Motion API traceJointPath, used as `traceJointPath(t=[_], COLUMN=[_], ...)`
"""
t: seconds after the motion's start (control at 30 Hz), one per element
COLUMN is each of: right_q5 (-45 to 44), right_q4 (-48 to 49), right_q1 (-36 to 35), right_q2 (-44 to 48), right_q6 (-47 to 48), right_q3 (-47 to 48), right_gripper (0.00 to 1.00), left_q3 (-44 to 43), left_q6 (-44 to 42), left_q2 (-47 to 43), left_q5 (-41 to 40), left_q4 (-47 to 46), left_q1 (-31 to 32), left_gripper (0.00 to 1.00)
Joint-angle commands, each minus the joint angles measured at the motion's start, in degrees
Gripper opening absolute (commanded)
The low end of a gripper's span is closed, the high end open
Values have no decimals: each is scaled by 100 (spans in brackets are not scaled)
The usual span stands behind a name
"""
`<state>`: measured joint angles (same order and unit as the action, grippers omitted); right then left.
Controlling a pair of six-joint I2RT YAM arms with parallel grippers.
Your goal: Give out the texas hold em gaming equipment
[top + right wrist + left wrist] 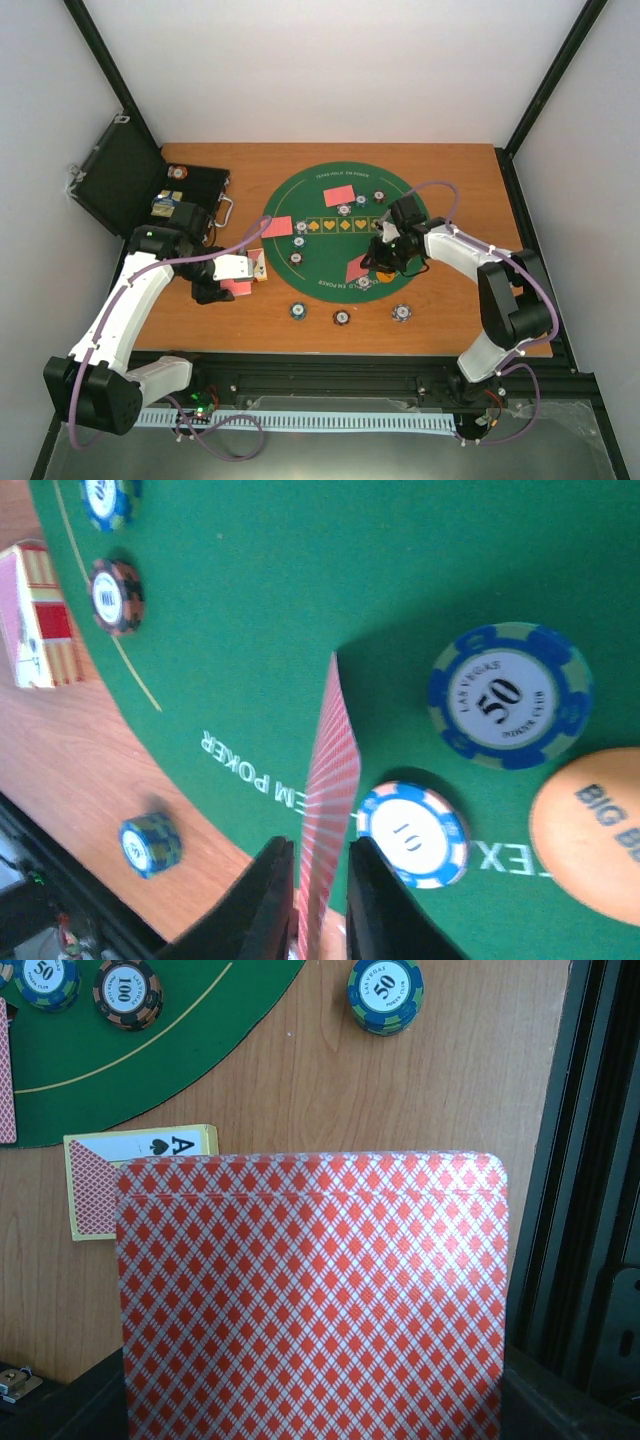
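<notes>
My left gripper [232, 277] is shut on a stack of red-backed cards [310, 1300] just left of the green mat [330, 280]; the stack fills the left wrist view and hides the fingers. My right gripper [320, 855] is opening to let go of one red-backed card [330, 800], on edge over the mat's near rim, and also shows in the top view [380, 257]. Below it lie a blue 50 chip [510, 695], a 10 chip [412, 835] and the orange button [590, 835]. Two red cards [277, 227] [340, 196] lie on the mat.
A yellow card box [130, 1175] lies beside the held stack. Three chips [298, 311] [341, 318] [401, 313] sit on the wood in front of the mat. The open black case [130, 185] stands at the far left with chips inside. The table's front rail [590, 1190] is close.
</notes>
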<state>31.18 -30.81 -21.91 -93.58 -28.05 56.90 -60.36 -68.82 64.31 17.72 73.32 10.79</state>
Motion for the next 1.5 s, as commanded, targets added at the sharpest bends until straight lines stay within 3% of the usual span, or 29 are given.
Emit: traceJointPath(t=[0.0, 0.13, 0.37, 0.53, 0.6, 0.7, 0.8, 0.87, 1.2, 1.47], right_q5=[-361, -854, -2059, -1741, -1106, -80, 385, 478, 1012, 1136], right_q4=[-347, -669, -1376, -1163, -839, 56, 1017, 1564, 4083, 4921], right_q1=[64, 80, 73, -95, -244, -610, -1307, -1746, -2801, -3199], right_q2=[-59, -55, 355, 681, 842, 1167, 1237, 1054, 156, -465], right_q6=[227, 274, 302, 138, -21, -656, -1332, -1682, -3031, -3518], right_q3=[144, 252, 622, 492, 456, 297, 338, 447, 256, 439], right_gripper=[28, 34, 35, 35, 40, 55, 70, 75, 77, 76], left_q3=[-108, -99, -120, -143, -149, -158, -180, -227, -344, -371], left_q6=[-70, -71, -81, -79, -64, -46, -6, 39, 52, 70], left_q2=[-41, -40, -33, -17, -3, -15, -25, -33, -45, -24], left_q5=[91, 87, 74, 103, 128, 165, 211, 294, 300, 343], left_q4=[16, 14, 7, 13, 15, 39, 49, 92, 209, 228], left_q1=[11, 11, 11, 17, 16, 11, 16, 11, 11, 11], left_gripper=[1, 1, 1, 1, 1, 1, 1, 1, 1, 1])
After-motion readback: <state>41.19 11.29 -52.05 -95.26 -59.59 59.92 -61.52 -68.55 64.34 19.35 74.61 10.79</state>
